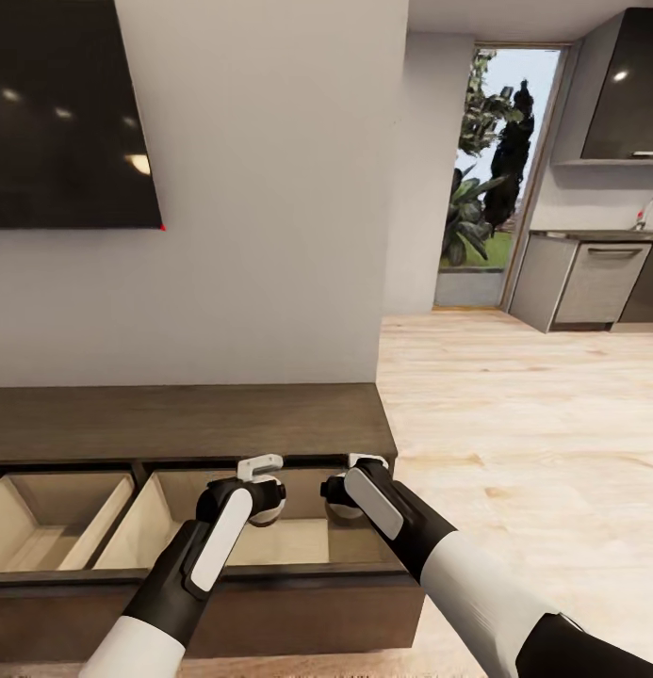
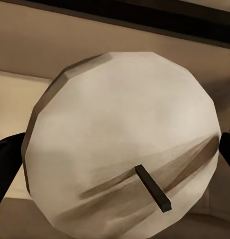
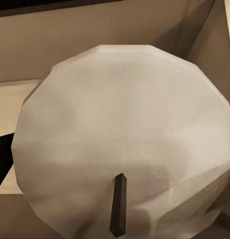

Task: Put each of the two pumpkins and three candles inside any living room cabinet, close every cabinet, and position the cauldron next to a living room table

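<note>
A dark screen (image 1: 67,113) hangs on the grey wall at the far left. Below it runs the low dark-brown cabinet (image 1: 189,419), two of its drawers pulled open and showing pale wood interiors; the left drawer (image 1: 53,523) lies beside the right drawer (image 1: 298,541), over which both arms reach. The left pincer (image 1: 262,482) hangs above the right drawer and, in the left wrist view, grips a beige candle (image 2: 122,144) seen end-on with its dark wick, black fingers (image 2: 6,169) touching its sides. Just beside it, the right pincer (image 1: 356,478) holds a second candle (image 3: 122,139) over the same drawer, near the drawer's right wall. Further right, light wood floor (image 1: 514,424) stretches to a glass door (image 1: 500,169) and grey kitchen cupboards (image 1: 590,282).
</note>
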